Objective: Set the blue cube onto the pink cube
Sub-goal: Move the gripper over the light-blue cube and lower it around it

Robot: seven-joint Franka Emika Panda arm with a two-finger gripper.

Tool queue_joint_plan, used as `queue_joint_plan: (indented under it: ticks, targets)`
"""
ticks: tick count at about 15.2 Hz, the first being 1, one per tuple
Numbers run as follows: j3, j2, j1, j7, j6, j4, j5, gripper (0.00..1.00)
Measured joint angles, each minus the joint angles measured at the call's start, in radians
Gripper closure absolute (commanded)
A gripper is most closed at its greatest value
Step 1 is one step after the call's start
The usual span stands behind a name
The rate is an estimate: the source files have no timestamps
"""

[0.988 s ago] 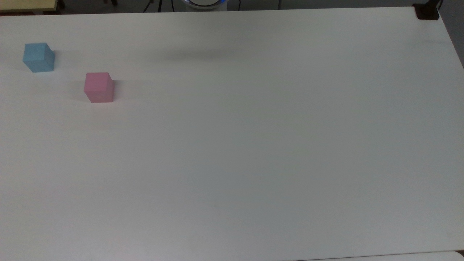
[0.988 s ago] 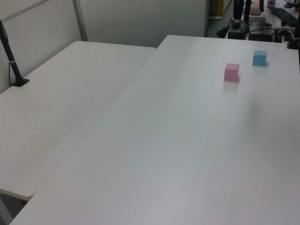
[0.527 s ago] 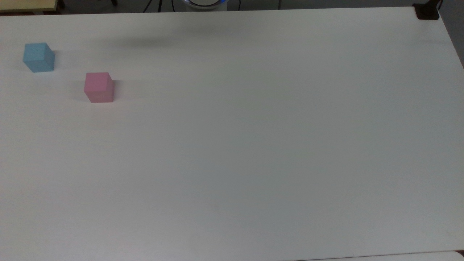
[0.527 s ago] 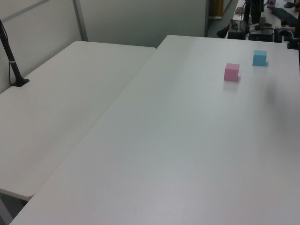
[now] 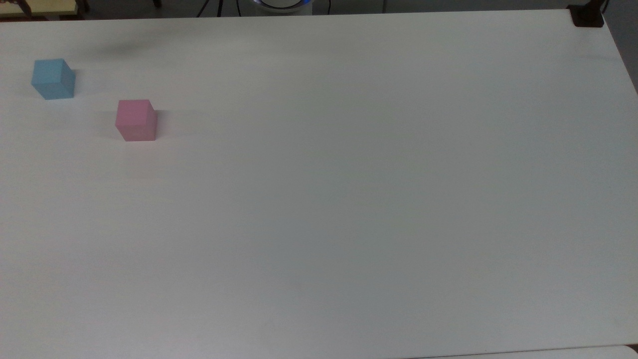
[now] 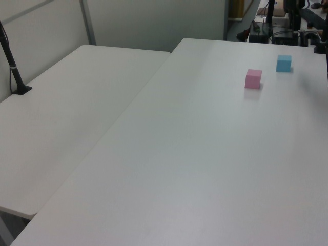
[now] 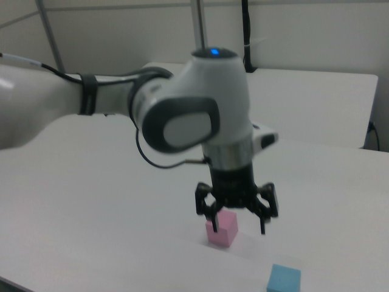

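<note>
The blue cube [image 5: 53,79] [image 6: 284,63] [image 7: 284,280] rests on the white table [image 5: 349,199] near the top view's far left corner. The pink cube [image 5: 135,119] [image 6: 253,78] [image 7: 220,229] stands a short way from it, apart and untouched. In the right view my gripper [image 7: 234,224] hangs in the air, open, with its fingers [image 7: 262,226] spread wide and nothing between them. There it overlaps the pink cube in the picture, while the blue cube lies lower right of it. A faint shadow [image 5: 124,48] falls on the table beyond the two cubes.
The arm's base [image 5: 281,4] sits at the top view's upper edge. A black mount [image 5: 588,17] holds the table's upper right corner. In the left view a second white table [image 6: 77,102] adjoins on the left, with a black post [image 6: 13,66].
The soft shadow on the table has slid to the top view's left along the far edge, toward the blue cube. Both cubes have stayed put.
</note>
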Motion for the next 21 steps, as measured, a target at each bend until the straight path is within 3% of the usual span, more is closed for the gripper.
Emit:
queue_joint_plan:
  ticks: [2,4,9,16,19,20,21]
  targets:
    - [-0.051,0.018,-0.009,-0.145,0.050,-0.037,0.102,0.00]
    - [-0.068,0.056,-0.013,-0.207,0.081,-0.050,0.155,0.00]
    - [-0.068,0.170,-0.019,-0.207,0.240,-0.050,0.217,0.00]
    - [-0.068,0.254,-0.058,-0.207,0.364,-0.050,0.231,0.00]
    - [-0.068,0.291,-0.061,-0.207,0.396,-0.049,0.269,0.00]
    - [-0.067,0.302,-0.061,-0.207,0.398,-0.049,0.280,0.06]
    - [-0.067,0.316,-0.061,-0.207,0.401,-0.048,0.291,0.28]
